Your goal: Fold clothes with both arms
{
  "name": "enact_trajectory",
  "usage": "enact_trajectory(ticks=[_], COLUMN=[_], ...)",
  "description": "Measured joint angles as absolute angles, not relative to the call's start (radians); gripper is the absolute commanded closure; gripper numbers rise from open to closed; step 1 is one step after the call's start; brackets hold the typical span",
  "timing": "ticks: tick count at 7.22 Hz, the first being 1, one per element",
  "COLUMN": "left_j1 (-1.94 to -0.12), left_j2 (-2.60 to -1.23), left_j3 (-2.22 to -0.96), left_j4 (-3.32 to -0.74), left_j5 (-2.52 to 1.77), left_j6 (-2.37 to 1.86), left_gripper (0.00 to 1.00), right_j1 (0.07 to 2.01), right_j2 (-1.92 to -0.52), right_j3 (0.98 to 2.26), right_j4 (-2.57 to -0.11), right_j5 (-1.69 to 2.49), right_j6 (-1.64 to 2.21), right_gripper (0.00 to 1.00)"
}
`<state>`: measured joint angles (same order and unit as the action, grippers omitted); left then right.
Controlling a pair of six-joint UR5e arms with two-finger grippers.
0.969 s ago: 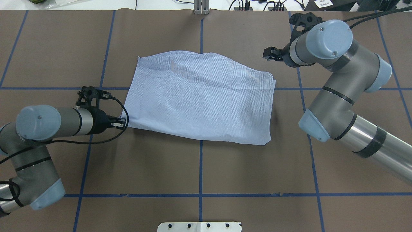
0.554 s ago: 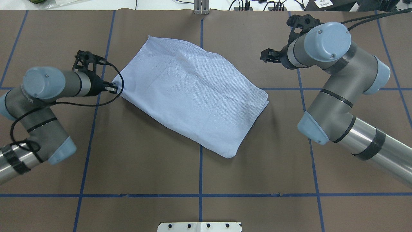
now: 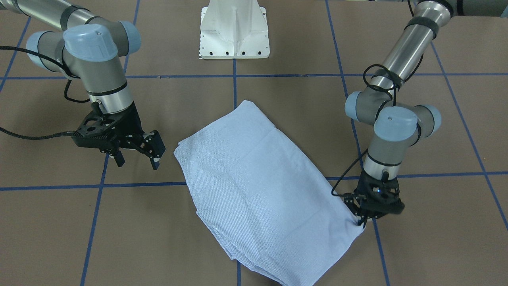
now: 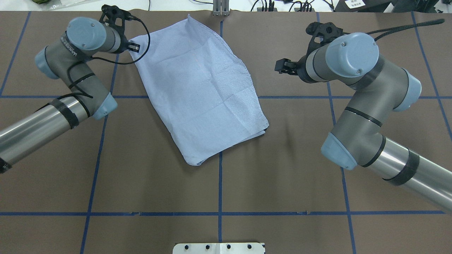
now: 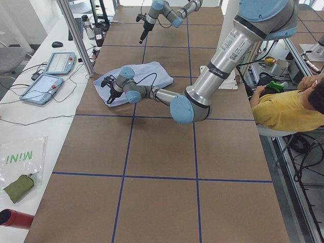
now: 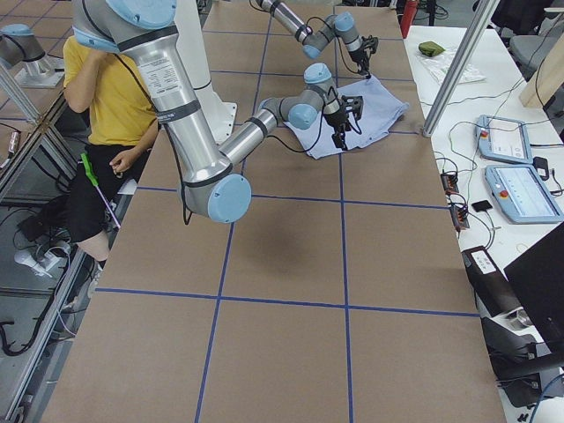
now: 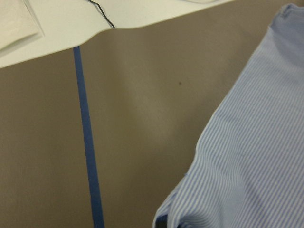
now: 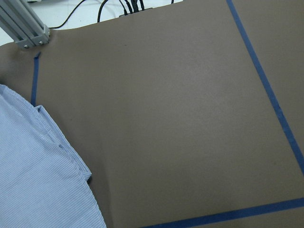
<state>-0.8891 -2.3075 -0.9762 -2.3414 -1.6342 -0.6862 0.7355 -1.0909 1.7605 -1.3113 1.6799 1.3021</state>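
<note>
Repositioning step, I judge: black left claw pinches a corner of the folded light-blue striped shirt. Black right claw hangs wide, empty. Next you probably release and square it.

light blue fine-striped shirt folded into a flat multi-layer rectangle, lying diagonally on the table, long axis running from the far edge toward centre. left gripper clamped on its far left corner. right gripper with fingers spread, holding nothing, apart from the shirt's right side.
</note>
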Motion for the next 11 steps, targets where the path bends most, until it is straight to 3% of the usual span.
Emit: enact_trajectory(ticks=[1, 3, 8, 11], left_j1=[-0.907, -0.924, -0.940, -0.938], left_j2=[-2.337, -2.347, -2.244, -2.224], left_j3=[-0.921, -0.886, -1.021, -1.029], left_j4=[-2.352, -2.378, -2.395, -2.419], left_j5=[-1.624, -1.640, -1.711, -1.712], left_j6=[-0.645, -0.585, -0.538, -0.543], left_gripper=[0.01, 0.00, 0.00, 0.00], right_j1=[0.722, 0.687, 0.500, 0.425], right_j2=[-1.087, -1.084, -0.983, -0.901], right_j3=[1.771, 1.785, 1.760, 1.611], right_j4=[-1.312, -1.316, -1.505, -1.513], right_j5=[1.675, 1.659, 1.500, 1.427], right_j6=[1.321, 1.371, 1.796, 1.931], right_gripper=[0.00, 0.00, 0.00, 0.04])
